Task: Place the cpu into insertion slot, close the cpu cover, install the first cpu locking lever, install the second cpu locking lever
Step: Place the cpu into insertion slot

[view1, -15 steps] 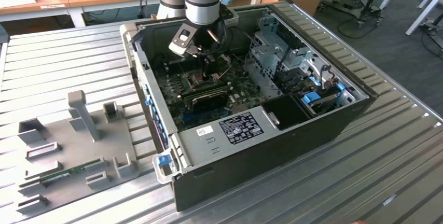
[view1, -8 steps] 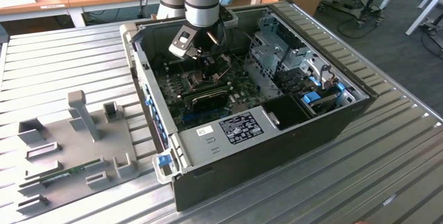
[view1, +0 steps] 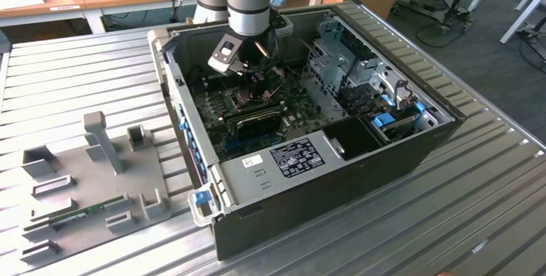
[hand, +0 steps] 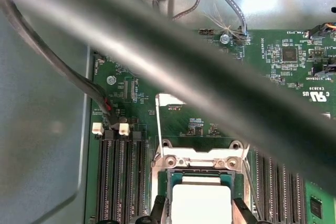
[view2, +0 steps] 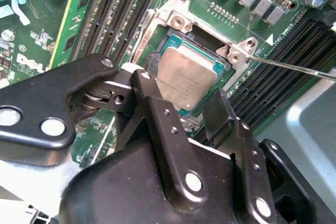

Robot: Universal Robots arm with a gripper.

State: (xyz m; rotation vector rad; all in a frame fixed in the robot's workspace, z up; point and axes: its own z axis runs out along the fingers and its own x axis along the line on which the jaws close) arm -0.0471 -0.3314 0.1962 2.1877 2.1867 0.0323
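Second wrist view: we see the gripper [view2: 185, 83] with its two black fingers [view2: 155, 98] pressed onto opposite edges of the cpu [view2: 188, 74], and we judge it is pinching the chip. The cpu lies flat, silver-tan face up, directly under the tool and right over the insertion slot [view2: 178, 22]. We cannot tell whether it is fully seated or just above the dark socket. A square chip has no long axis, so what matters is edge alignment, and its edges look close to parallel with the silver frame's edges. The slot sits on the green motherboard [view2: 37, 40], between two banks of long black memory slots [view2: 113, 9]. A thin metal lever rod [view2: 294, 67] sticks out from the frame's corner, clear of the socket. In the first wrist view we get the same: a finger on either side of the chip. In the exterior view the arm [view1: 247, 1] drops near vertical into the open computer case [view1: 358, 206], wrist pointing straight down at the board, toward the case's far end.
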